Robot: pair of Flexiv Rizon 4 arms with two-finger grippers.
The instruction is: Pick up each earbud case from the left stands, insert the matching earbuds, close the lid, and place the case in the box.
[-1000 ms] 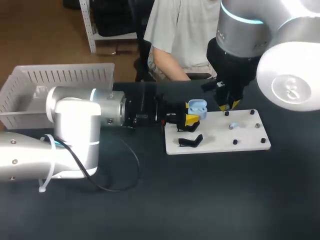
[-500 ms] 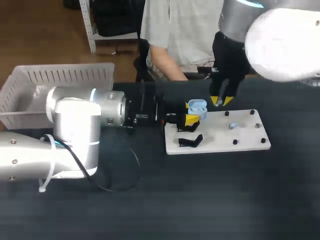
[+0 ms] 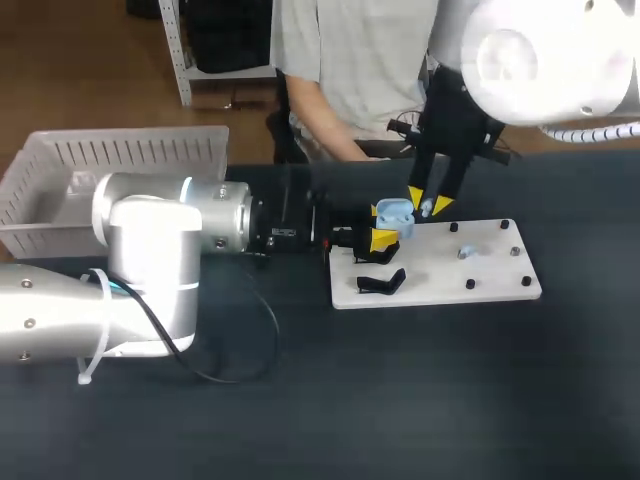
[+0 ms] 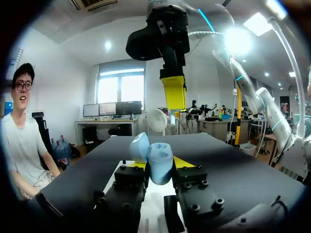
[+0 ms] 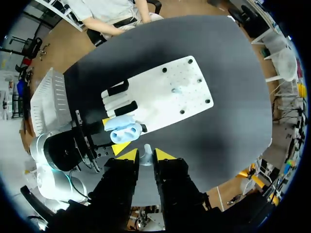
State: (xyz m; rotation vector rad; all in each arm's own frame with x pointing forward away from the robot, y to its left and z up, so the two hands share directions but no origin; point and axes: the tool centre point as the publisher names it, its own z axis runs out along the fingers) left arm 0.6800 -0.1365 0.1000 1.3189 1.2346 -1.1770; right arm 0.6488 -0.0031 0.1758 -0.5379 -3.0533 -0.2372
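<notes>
Clearly, left fingers (image 4: 183, 163) clamp the open earbud case (image 4: 155, 162), right fingers (image 5: 130, 154) an earbud (image 5: 146, 157).

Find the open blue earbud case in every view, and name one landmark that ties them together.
Head view: earbud case at the white board's left end, clamped in the left gripper.
Left wrist view: earbud case between its own fingers.
Right wrist view: earbud case just ahead of its own fingertips.
Shared landmark: the right gripper, near the case, pinching an earbud.
</notes>
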